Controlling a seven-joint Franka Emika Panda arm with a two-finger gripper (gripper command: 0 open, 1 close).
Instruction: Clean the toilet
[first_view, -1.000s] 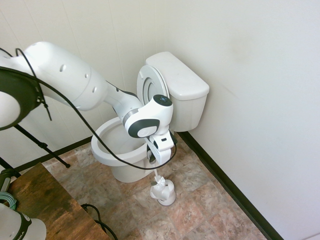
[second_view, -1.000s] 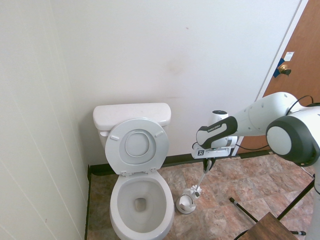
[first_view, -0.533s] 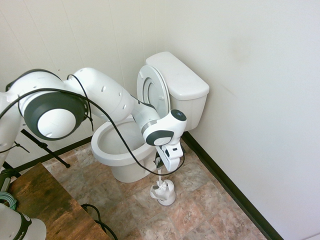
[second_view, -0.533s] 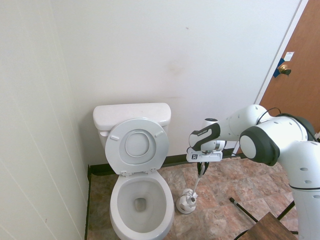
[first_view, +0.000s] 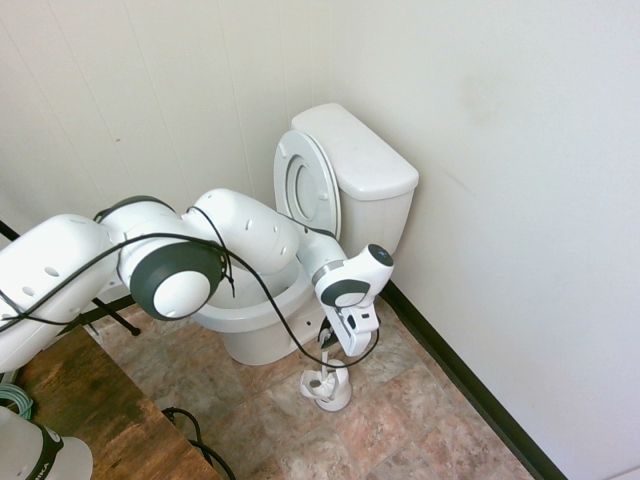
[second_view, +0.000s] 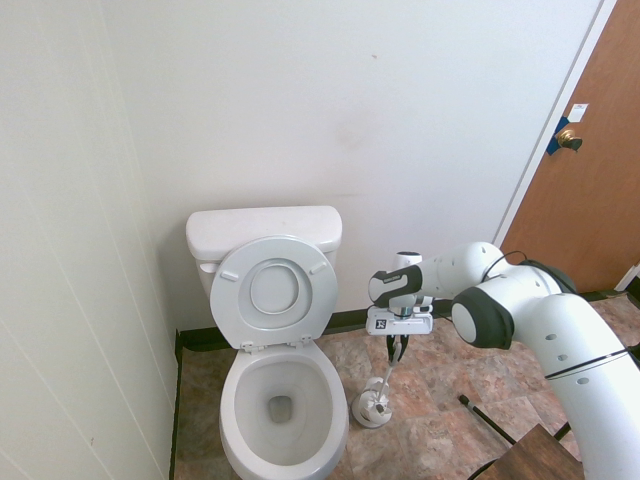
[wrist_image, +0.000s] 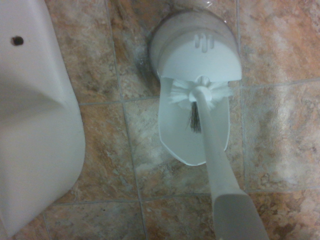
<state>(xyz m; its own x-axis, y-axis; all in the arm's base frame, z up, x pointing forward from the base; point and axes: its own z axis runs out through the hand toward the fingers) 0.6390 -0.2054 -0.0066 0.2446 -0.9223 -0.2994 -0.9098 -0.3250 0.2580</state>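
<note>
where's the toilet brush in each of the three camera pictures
First exterior view: brush low centre, right of the bowl, under the gripper.
Second exterior view: brush lower centre-right, slanting down to its holder.
Wrist view: brush centre-right.
Shared landmark: the toilet.

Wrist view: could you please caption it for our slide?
Toilet brush with its head entering the white holder on brown floor tiles, beside the toilet.

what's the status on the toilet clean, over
Gripper shut on brush handle, brush head at its holder on the floor. Toilet lid up, bowl clear. Nothing in the way.
</note>
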